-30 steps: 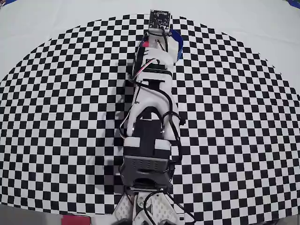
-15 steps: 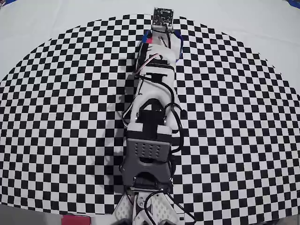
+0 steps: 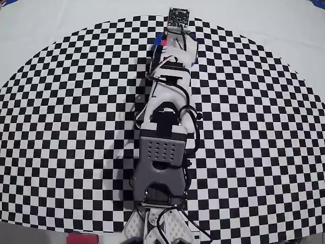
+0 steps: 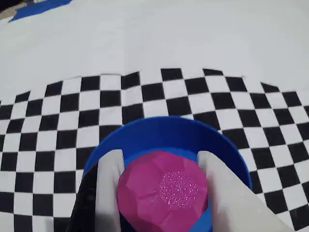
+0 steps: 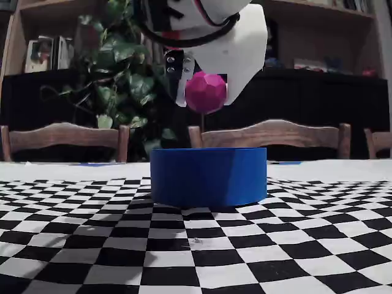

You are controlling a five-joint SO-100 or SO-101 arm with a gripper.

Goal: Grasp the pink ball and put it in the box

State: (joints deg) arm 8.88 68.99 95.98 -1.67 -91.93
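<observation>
Gripper [image 4: 161, 191] jaws pinch the light, rigid, faceted pink ball [image 4: 163, 191] at three and nine o'clock above the box [image 5: 208, 176].

**Colours and patterns around the blue container**

The round blue plastic box [image 5: 208, 176] is a solid, saturated blue, with no markings. Directly above it, the faceted pink ball [image 5: 205, 92] is magenta, speckled with fine glitter on its top in the wrist view [image 4: 164, 192]. The white plastic gripper [image 4: 161, 186] flanking the ball is plain off-white. Beneath the box, the black-and-white checkered mat [image 5: 92, 245] lies on a pale grey-white tabletop [image 4: 169, 34]. Behind the box stand brown wooden chairs [image 5: 61, 138] and a green leafy plant [image 5: 122, 79].
</observation>
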